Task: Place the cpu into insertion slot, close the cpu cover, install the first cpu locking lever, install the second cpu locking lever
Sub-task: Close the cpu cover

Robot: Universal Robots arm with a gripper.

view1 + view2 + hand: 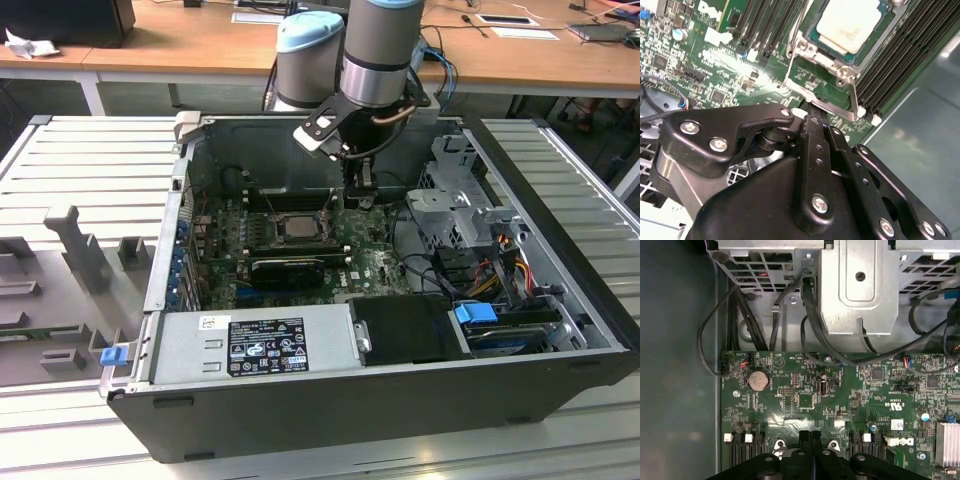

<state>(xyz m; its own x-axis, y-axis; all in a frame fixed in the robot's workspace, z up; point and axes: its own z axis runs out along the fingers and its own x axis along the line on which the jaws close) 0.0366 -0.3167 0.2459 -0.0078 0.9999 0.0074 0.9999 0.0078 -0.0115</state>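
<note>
**Cpu** [847, 25]: seated in the insertion slot [801, 47], pale face up.

**Cpu cover** [827, 56]: I read its frame as lying down around the chip, but I am not certain.

**Hand** [814, 117]: clenched, fingers pressed together with nothing seen between them. The tips are just beside the slot's edge, near a silvery locking lever [855, 97].

**Step:** I judge the lever work to be in hand. It calls for a steady press to bring the rod under its catch without grazing the memory slots [905, 50] beside the slot.

**Surface:** the open computer case [400, 410] that holds the slot lies on a ribbed grey table [560, 180].

**Room:** wooden tables [190, 40] with papers stand beyond the case.
</note>
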